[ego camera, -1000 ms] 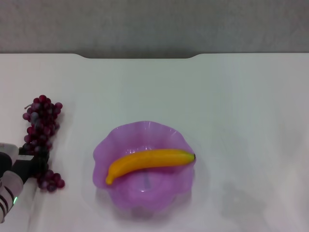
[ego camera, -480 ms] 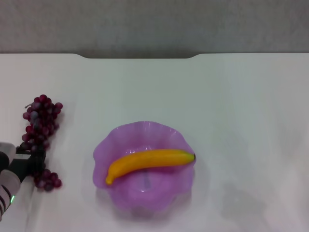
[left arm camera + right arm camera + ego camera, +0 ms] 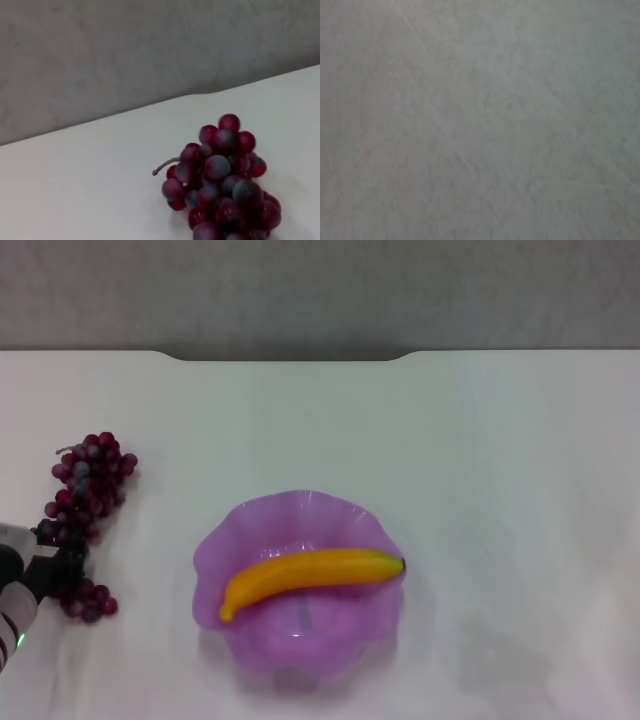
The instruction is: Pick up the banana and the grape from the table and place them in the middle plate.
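Observation:
The banana (image 3: 310,575) lies across the inside of the purple middle plate (image 3: 300,502), dark tip to the right. The grape (image 3: 90,475) lies on the white table (image 3: 480,460) at the far left, well apart from the plate. My left gripper (image 3: 63,562) comes in from the lower left edge and is shut on the lower part of the bunch, with a few grapes showing below the fingers. In the left wrist view the upper end of the grape (image 3: 225,185) shows with its short stem. My right gripper is out of view.
The table's notched far edge (image 3: 290,358) runs across the back, with a grey wall behind it. The right wrist view shows only a plain grey surface.
My left gripper has drawn back to the left and slightly up. The bunch's lower end moved left with it, and its top swung a little right and up. Banana and plate have not moved.

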Controlling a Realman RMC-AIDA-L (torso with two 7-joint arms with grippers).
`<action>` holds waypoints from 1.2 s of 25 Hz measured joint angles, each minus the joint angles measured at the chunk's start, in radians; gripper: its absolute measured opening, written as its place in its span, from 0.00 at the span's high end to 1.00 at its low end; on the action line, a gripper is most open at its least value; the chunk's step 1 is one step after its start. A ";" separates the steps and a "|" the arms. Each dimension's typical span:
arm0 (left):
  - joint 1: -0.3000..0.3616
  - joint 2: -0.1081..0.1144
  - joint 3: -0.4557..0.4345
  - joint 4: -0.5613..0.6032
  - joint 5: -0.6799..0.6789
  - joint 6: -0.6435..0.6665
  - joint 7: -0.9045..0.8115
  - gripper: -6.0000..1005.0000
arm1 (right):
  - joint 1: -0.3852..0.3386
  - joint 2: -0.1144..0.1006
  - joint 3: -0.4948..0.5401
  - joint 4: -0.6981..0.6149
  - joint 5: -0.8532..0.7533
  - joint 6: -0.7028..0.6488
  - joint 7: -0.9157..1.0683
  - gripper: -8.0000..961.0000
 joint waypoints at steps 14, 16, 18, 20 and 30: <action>0.012 -0.004 -0.054 -0.004 -0.002 0.082 0.050 0.65 | -0.002 0.000 0.000 0.000 0.000 0.000 0.000 0.99; 0.016 -0.004 -0.053 -0.007 -0.002 0.104 0.046 0.66 | -0.001 0.000 0.000 0.000 0.000 0.002 0.000 0.99; 0.020 -0.006 -0.053 -0.009 -0.002 0.135 0.042 0.66 | -0.001 0.000 0.000 0.000 0.000 0.007 0.000 0.99; 0.026 -0.007 -0.053 -0.012 -0.002 0.179 0.026 0.66 | 0.000 0.000 0.000 0.000 0.000 0.013 0.000 0.99; 0.083 -0.002 -0.038 -0.083 0.058 0.391 -0.010 0.68 | 0.002 -0.002 -0.001 -0.001 0.000 0.047 0.002 0.99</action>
